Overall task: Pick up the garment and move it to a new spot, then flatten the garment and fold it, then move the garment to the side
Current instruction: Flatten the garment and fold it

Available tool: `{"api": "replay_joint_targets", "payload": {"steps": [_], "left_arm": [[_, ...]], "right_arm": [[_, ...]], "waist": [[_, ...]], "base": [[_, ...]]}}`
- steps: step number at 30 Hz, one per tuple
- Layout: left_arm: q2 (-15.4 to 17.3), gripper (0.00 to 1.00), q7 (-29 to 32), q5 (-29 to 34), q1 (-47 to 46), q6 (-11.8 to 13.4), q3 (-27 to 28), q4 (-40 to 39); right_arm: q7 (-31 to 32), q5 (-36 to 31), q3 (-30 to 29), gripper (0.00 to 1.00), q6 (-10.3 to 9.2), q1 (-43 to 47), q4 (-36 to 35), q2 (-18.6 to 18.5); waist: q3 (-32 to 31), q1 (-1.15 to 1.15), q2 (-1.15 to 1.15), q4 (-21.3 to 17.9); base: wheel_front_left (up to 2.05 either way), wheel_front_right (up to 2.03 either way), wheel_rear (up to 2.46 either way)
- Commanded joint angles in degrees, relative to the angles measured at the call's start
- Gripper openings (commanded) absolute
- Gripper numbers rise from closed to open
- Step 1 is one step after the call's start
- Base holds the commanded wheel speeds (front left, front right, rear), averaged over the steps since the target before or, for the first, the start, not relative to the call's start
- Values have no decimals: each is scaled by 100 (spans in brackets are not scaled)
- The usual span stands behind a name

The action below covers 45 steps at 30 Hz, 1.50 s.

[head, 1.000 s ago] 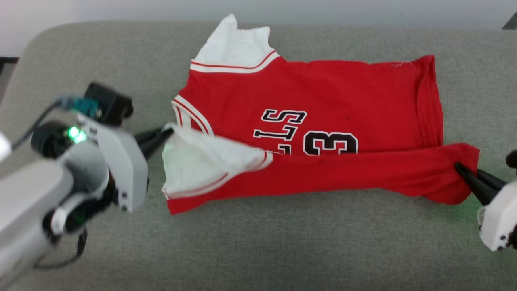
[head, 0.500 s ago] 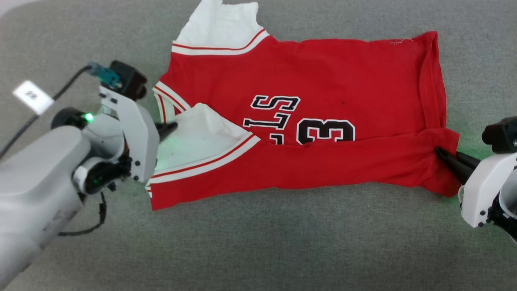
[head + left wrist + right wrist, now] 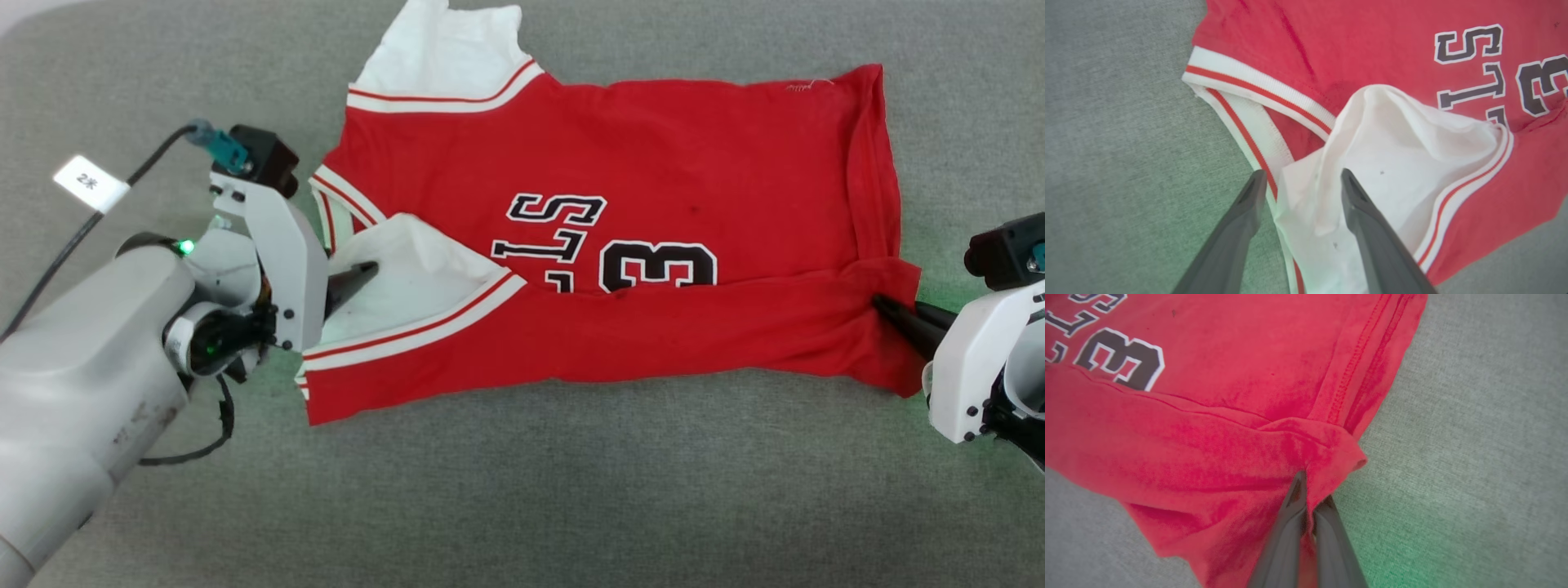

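- The left tool [image 3: 1303, 173] stands open and grips nothing. One finger is over the grey fabric surface [image 3: 571, 490] and the other over the white sleeve panel [image 3: 1392, 163], so it straddles that panel's edge.
- To leave cleanly, it should probably back straight out along its own fingers. A sideways sweep could drag the loose white cloth.
- The sleeve panel looks puffed and creased rather than flat. A light press here before the next fold would likely help.
- The garment [image 3: 653, 163] lies spread in the middle of the surface. Its near edge is turned up as a long folded strip [image 3: 653, 335] that covers the lower part of the black number print [image 3: 653, 269].
- The strip's fold line looks fairly straight, so the aim is to keep it that way.
- The right tool [image 3: 1308, 490] is closed on the garment's right-hand corner, where the strip meets the hem.
- It should lower that corner flush with the hem beneath, keep gentle tension outward, and open only once the cloth rests. Otherwise the corner may spring back or twist.
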Motion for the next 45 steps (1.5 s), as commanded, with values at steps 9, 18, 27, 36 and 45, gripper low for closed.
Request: {"api": "replay_joint_targets", "payload": {"steps": [9,18,27,36,45], "left_arm": [[9,100,101,-19,-97,204,20,-90],[207,100,358,-154,205,569,-56,-641],[549,100,785,-504,819,1123,-191,-1320],[791,100,655,-675,1297,1253,-192,-1502],[733,100,441,-771,1453,1063,-113,-952]], "right_arm": [[306,148,98,100,-6,-91,157,-9],[277,67,28,100,-6,-82,122,27],[-277,-223,-601,100,-6,289,-227,190],[-916,-857,-2153,100,-5,1141,-1078,800],[-969,-1484,-3089,100,-5,2193,-2292,1688]], "waist": [[-331,0,0,158],[-815,0,0,270],[-1146,0,0,141],[-1073,0,0,-137],[-890,0,0,-390]], "base": [[0,0,0],[0,0,0],[0,0,0],[0,0,0],[0,0,0]]}}
